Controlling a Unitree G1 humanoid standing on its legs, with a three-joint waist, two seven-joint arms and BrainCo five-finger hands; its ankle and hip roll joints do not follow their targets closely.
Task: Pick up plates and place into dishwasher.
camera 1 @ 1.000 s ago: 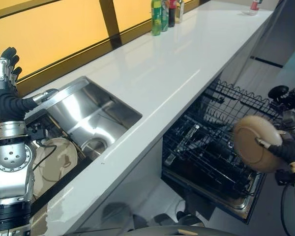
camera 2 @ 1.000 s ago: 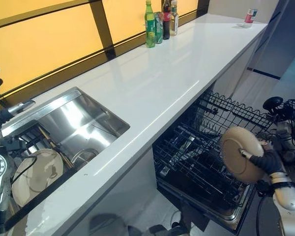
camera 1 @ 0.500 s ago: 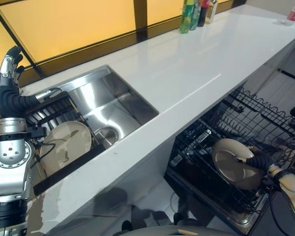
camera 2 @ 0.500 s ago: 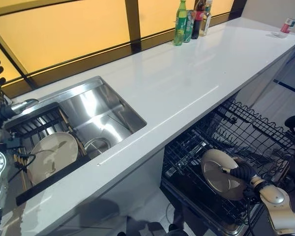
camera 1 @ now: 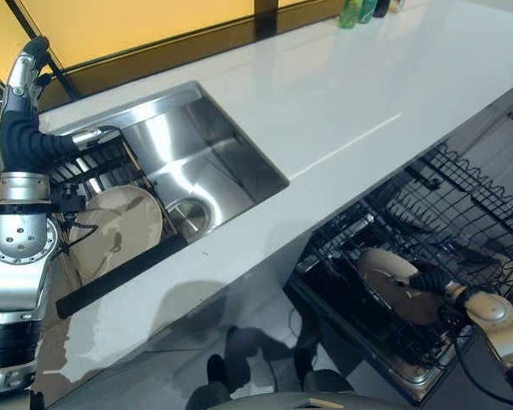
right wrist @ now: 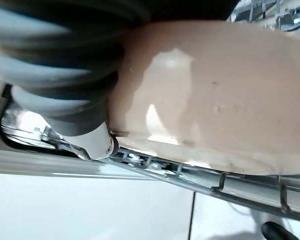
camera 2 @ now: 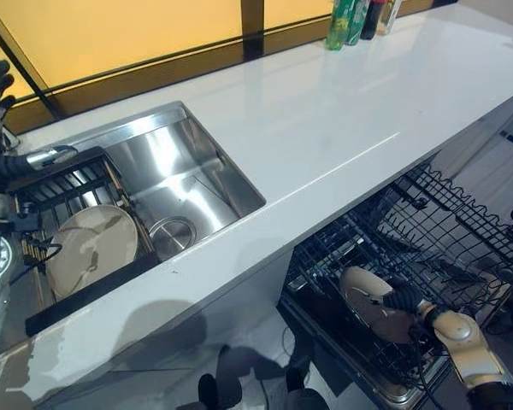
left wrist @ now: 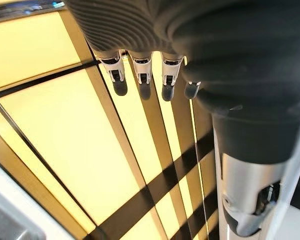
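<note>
- My right hand (camera 1: 434, 280) is down in the dishwasher rack (camera 1: 462, 213), and its fingers are closed on the beige plate's rim, holding it.
- Bottles (camera 2: 346, 17) at the counter's far end are cut off by the top edge.
- A second plate (camera 1: 120, 231) by the sink has its lower rim behind a dark bar.

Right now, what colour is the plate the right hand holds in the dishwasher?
Beige plate, clearest in the right wrist view.
</note>
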